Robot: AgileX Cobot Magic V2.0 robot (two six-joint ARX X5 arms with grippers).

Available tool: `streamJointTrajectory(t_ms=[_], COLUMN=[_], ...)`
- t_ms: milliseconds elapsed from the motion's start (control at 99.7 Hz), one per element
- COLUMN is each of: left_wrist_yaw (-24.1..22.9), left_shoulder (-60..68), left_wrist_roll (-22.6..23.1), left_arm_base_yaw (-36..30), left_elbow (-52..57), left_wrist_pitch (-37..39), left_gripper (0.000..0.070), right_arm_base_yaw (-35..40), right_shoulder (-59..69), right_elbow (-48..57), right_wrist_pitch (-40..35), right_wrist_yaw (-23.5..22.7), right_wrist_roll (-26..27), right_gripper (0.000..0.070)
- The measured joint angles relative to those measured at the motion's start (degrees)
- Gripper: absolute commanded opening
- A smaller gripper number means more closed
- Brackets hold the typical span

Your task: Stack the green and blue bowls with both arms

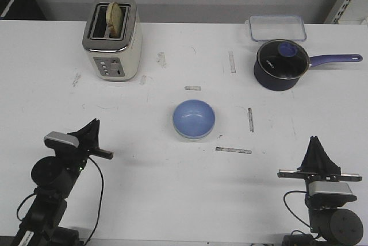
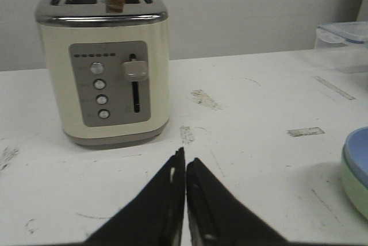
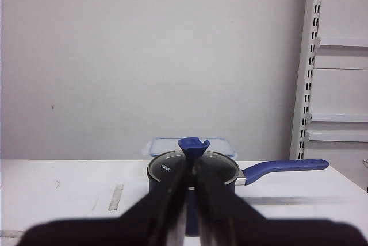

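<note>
The periwinkle blue bowl [image 1: 194, 116] sits nested inside the pale mint green bowl [image 1: 185, 134] at the middle of the table; only the green bowl's rim shows under it. In the left wrist view the blue bowl [image 2: 360, 153] rests in the green bowl [image 2: 353, 191] at the frame's edge. My left gripper [image 1: 94, 123] is shut and empty, near the front left, well away from the bowls; it also shows in its wrist view [image 2: 185, 157]. My right gripper [image 1: 314, 140] is shut and empty at the front right, and in its wrist view [image 3: 191, 163] it points toward the saucepan.
A cream toaster [image 1: 112, 42] with a slice of bread stands at the back left. A dark navy saucepan [image 1: 279, 65] with a glass lid and a clear lidded container [image 1: 277, 27] stand at the back right. Tape marks dot the white table [image 1: 172, 188].
</note>
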Motion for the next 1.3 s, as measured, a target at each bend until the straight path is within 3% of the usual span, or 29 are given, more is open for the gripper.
streamJointTrajectory(t_ms=[321, 822, 933, 1304], left_wrist_yaw=[0.0, 0.0, -2.01, -2.84], left_shoulder=[-15.54, -26.71, -26.77, -27.54], left_wrist_roll=[0.0, 0.0, 0.07, 1.38], left_arm_base_yaw=[3.91, 3.91, 4.04, 6.45], left_elbow=[-3.02, -3.02, -3.3, -14.38], left_wrist_pitch=[-9.51, -10.36, -10.86, -8.31], left_gripper=[0.0001, 0.0001, 0.0001, 0.0001], right_arm_base_yaw=[0.0, 0.0, 0.0, 0.0], right_shoulder=[0.0, 0.0, 0.0, 0.0], right_elbow=[0.0, 0.0, 0.0, 0.0], right_wrist_pitch=[0.0, 0.0, 0.0, 0.0], right_wrist_yaw=[0.0, 0.0, 0.0, 0.0], right_wrist_roll=[-0.02, 0.0, -0.02, -0.02], right_gripper=[0.0007, 0.0007, 0.0007, 0.0007])
